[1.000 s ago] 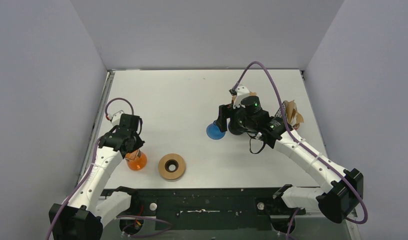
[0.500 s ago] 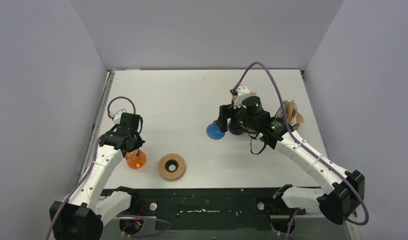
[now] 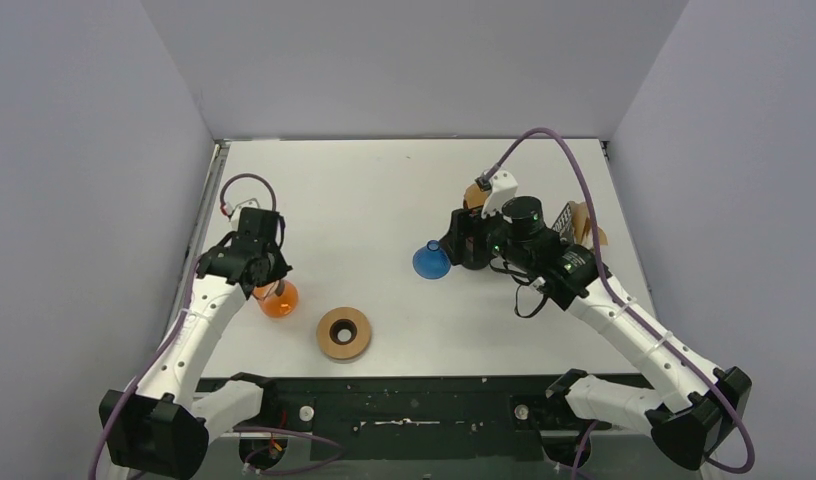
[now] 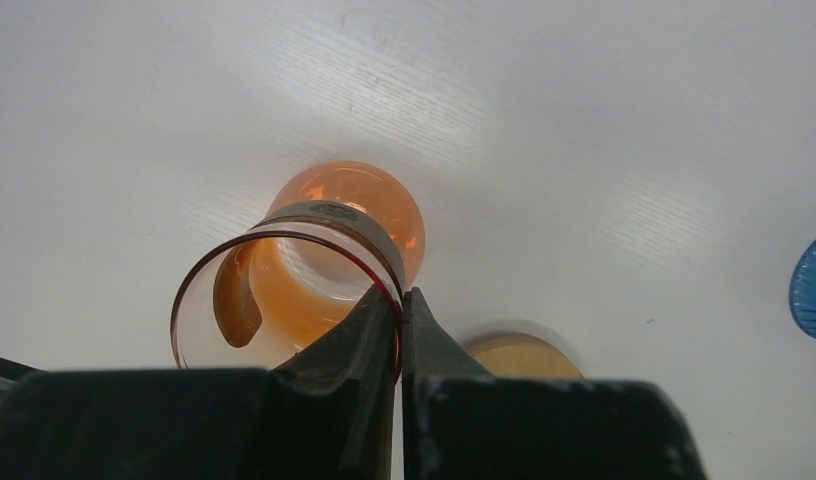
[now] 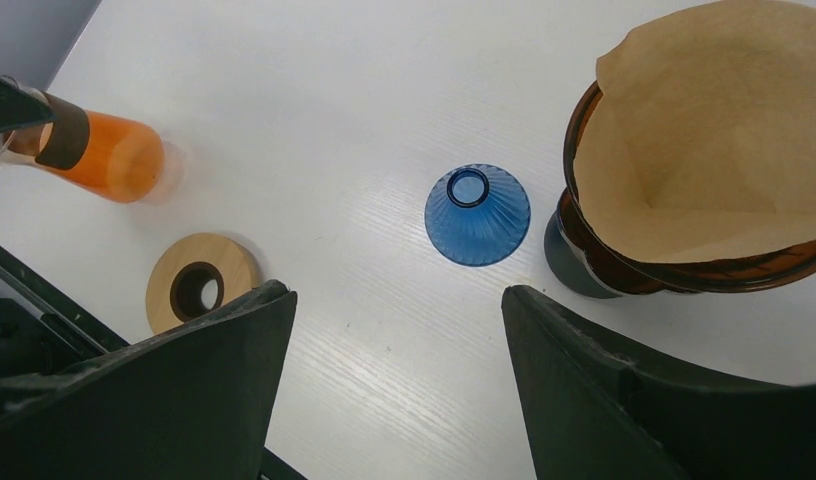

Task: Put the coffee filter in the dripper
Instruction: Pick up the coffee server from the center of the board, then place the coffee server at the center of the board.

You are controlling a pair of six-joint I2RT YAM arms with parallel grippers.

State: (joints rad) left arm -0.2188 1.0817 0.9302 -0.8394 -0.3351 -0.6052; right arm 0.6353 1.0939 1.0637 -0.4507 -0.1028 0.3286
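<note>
The paper filter sits open in a brown cup toward the table's right edge, just beside the blue dripper, which stands narrow end up. The right jaws hang wide above them. The left jaws pinch the orange jug's rim near the left edge. I'd grip one filter edge lightly to avoid creasing it.

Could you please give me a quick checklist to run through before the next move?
1. Paper filter seated in brown dripper: ok.
2. Right gripper open, holding nothing: ok.
3. Left gripper shut on orange carafe rim: ok.
4. Carafe resting on the table: cannot tell.
5. Blue dripper mouth up: not ok, narrow end up.
6. Wooden ring apart from both arms: ok.
</note>
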